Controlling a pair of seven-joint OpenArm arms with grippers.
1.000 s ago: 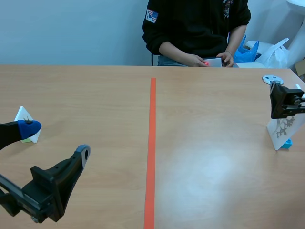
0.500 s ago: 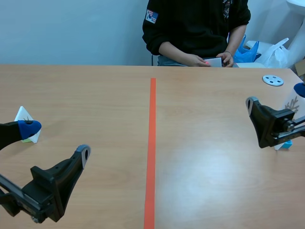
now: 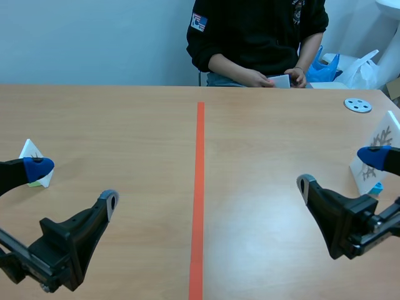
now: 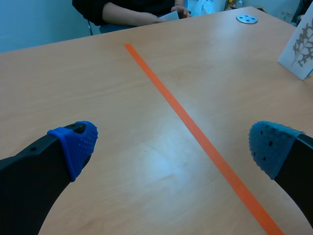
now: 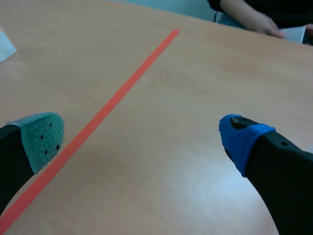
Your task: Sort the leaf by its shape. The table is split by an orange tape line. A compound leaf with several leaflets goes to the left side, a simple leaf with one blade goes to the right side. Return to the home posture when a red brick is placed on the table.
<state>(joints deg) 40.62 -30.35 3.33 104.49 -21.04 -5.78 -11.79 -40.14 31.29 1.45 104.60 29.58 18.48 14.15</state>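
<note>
Scene view puts the white standing card printed with a dark branching leaf (image 3: 381,136) on the right half of the wooden table (image 3: 262,144), just beyond my right gripper (image 3: 339,169), spread wide and empty; my left gripper (image 3: 74,183), equally spread, sits well across the orange tape line (image 3: 199,187).

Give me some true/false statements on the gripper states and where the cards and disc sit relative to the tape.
1. The left gripper and the right gripper are both open and hold nothing. True.
2. The leaf card lies flat. False: it stands upright, on the right side.
3. A white card stands left of the tape line. True.
4. The metal disc is left of the tape line. False: it lies right of it.
5. A red brick is in view. False: none shows.
</note>
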